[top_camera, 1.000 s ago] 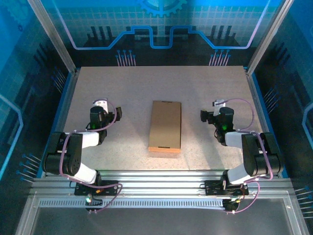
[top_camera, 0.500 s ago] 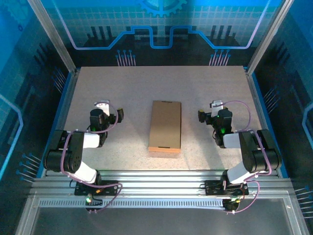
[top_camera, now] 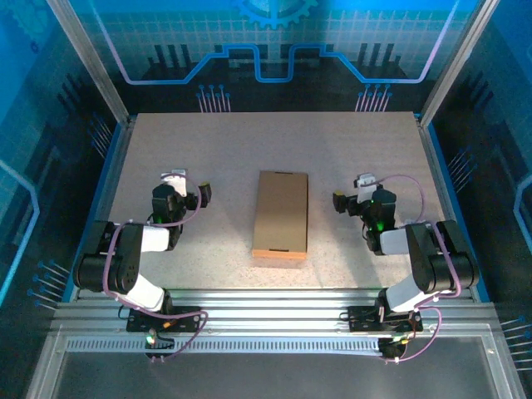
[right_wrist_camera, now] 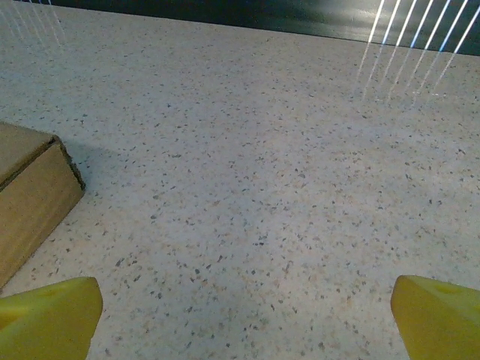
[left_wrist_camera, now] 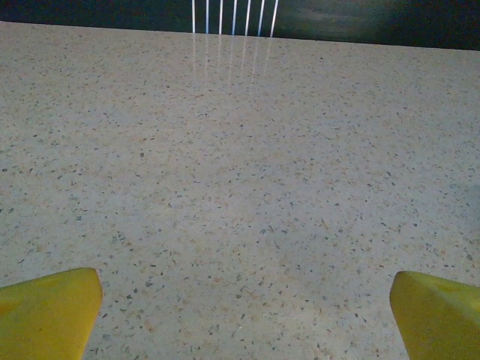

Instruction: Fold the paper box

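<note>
Paper box (top_camera: 281, 214) lies flat and closed at the centre of the table (top_camera: 224, 150), long axis near to far. Bare surface lies on all sides. The box is plain brown. Left gripper (top_camera: 202, 194) and right gripper (top_camera: 339, 199) flank it without touching, fingers (left_wrist_camera: 45, 311) spread wide.

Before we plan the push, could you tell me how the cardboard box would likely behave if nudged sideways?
The paper box lies flat and low on the table, so it would probably slide rather than tip. Being plain cardboard, it is likely light, and its walls may flex.
</note>
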{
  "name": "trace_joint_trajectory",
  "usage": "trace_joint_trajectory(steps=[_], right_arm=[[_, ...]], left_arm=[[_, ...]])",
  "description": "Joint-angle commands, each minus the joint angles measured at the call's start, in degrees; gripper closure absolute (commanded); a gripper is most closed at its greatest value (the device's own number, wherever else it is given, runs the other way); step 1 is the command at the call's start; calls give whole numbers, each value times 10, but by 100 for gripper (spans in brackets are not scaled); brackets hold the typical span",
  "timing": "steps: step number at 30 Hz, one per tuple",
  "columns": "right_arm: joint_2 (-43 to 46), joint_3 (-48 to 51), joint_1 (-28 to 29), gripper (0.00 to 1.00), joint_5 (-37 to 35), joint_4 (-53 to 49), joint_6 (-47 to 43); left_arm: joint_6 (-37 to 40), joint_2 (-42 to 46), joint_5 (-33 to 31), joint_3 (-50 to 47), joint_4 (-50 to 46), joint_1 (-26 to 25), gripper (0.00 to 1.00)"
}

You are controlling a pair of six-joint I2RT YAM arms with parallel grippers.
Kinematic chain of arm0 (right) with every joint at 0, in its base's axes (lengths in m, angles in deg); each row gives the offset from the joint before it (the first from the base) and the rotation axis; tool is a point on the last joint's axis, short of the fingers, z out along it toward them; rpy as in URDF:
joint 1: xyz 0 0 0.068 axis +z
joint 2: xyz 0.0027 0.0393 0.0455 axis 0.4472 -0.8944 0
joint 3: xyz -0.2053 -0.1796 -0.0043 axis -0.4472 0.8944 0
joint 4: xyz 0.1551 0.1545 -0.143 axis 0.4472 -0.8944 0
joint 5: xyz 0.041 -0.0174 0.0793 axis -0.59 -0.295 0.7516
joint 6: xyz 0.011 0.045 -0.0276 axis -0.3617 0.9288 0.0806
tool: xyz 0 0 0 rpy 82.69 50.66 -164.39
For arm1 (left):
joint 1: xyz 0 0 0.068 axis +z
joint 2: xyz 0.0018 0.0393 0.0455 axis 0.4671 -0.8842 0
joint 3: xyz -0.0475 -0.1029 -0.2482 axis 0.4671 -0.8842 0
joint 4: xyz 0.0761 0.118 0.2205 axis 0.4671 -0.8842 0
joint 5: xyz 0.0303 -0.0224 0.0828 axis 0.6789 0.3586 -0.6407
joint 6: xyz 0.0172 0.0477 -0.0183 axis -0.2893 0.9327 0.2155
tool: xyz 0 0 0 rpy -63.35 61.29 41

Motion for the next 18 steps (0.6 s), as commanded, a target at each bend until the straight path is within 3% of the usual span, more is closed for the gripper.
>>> trace_joint_trajectory(steps=[1, 18], right_arm=[[-3, -22, -16, 0, 2, -4, 10], [-2, -26, -12, 0, -1, -12, 7]], left_arm=[[8, -4, 7, -5, 17, 6, 1], [8, -4, 8, -6, 17, 6, 1]])
